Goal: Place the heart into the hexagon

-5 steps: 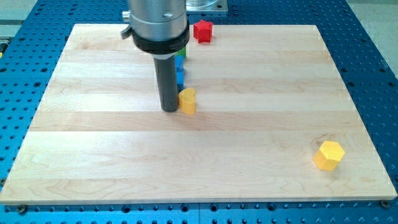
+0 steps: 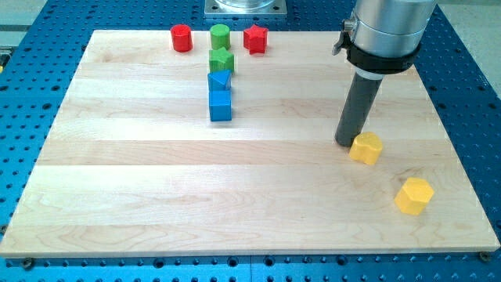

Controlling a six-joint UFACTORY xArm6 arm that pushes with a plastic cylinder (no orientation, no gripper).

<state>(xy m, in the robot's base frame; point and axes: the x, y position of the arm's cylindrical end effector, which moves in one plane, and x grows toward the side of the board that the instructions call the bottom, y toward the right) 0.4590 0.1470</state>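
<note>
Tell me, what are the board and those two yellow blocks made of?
The board looks like pale wood, glued from planks: grain and seams run across it, with a smooth matte finish. The yellow heart, touching my tip on the view's right, and the yellow hexagon look like moulded plastic: uniform colour, slight sheen. Painted wood can't be excluded.

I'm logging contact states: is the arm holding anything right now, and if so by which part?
Nothing is held; the arm has only a rod. My tip sits against the left side of the yellow heart, with the yellow hexagon lower right.
</note>
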